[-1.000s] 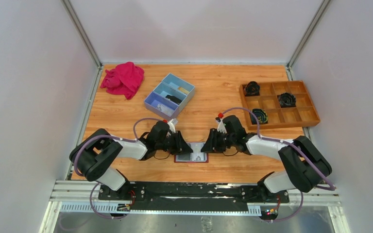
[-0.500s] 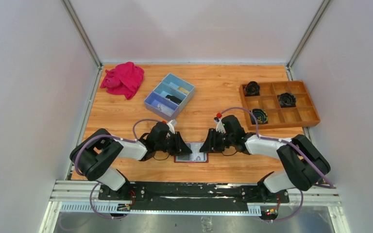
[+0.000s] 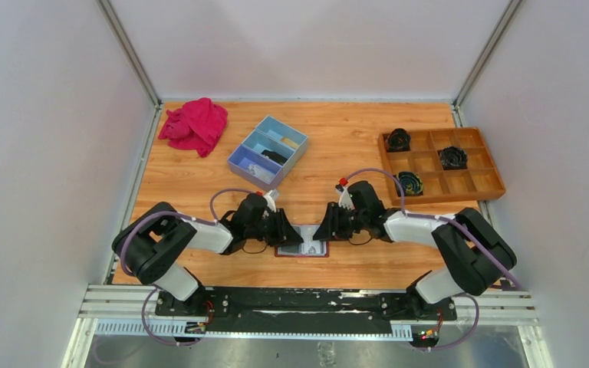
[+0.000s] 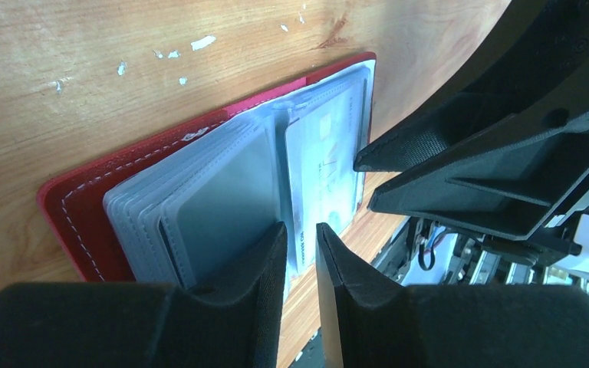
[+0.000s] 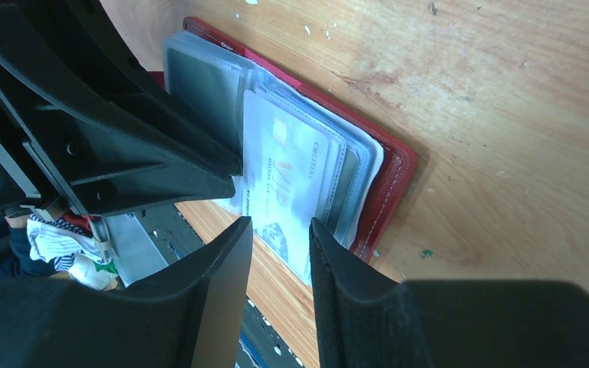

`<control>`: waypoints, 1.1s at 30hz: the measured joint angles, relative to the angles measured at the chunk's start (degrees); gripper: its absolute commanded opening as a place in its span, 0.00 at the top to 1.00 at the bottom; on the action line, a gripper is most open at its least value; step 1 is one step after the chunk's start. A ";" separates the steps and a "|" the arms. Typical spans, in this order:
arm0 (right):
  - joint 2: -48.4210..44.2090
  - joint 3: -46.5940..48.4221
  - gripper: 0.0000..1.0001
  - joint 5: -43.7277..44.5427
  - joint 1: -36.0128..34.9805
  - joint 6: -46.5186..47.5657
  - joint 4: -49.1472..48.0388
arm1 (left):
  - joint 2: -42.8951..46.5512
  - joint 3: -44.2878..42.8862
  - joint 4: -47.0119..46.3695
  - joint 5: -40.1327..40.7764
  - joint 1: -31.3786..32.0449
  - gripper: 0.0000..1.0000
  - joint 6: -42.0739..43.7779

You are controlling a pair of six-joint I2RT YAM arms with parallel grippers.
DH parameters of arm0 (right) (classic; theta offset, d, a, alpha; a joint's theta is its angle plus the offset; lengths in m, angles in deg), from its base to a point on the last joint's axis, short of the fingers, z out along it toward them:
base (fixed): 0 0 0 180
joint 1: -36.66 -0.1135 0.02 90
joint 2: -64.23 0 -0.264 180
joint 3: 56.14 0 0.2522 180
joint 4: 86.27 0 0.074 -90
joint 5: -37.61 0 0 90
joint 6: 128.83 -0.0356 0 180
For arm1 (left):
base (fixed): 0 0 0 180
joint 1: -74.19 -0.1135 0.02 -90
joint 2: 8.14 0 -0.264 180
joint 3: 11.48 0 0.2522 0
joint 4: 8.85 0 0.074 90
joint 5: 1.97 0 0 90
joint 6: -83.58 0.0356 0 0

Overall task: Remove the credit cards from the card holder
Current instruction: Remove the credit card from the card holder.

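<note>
**Card holder (image 4: pixel 69 203): open flat at the near edge of the tabletop (image 3: pixel 337 146), between both sets of jaws**

Item is laid with covers spread, long axis along the near edge, about midway between the left and right edges. One whitish credit card (image 5: pixel 284 184) is seen still in its clear pocket on the right half, its long axis pointed at the near edge. The left jaws are set narrow with a gap showing. The card's near edge lies in line with that gap, and nothing is seen clamped. The right jaws are set slightly wider, above the card but not closed on it. Both are judged equally near, and each is crowded by the other. Blue box (image 3: pixel 268 151), pink cloth (image 3: pixel 194 125) and wooden tray (image 3: pixel 439 165) are lodged well apart, toward the far edge.
</note>
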 measured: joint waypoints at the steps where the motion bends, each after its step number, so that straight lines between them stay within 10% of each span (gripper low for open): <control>1: 0.31 0.04 0.62 -0.28 0.00 -0.02 -0.28 | -0.13 0.00 -0.15 -0.02 0.00 0.73 -0.02; 18: 3.17 1.88 0.62 -1.03 -0.11 -0.48 -0.42 | -0.39 0.57 -1.49 0.04 0.00 0.71 -0.74; 33: 4.33 1.95 0.63 -2.03 -0.11 -1.20 -1.92 | 1.09 0.52 0.81 0.48 -0.07 1.00 -0.35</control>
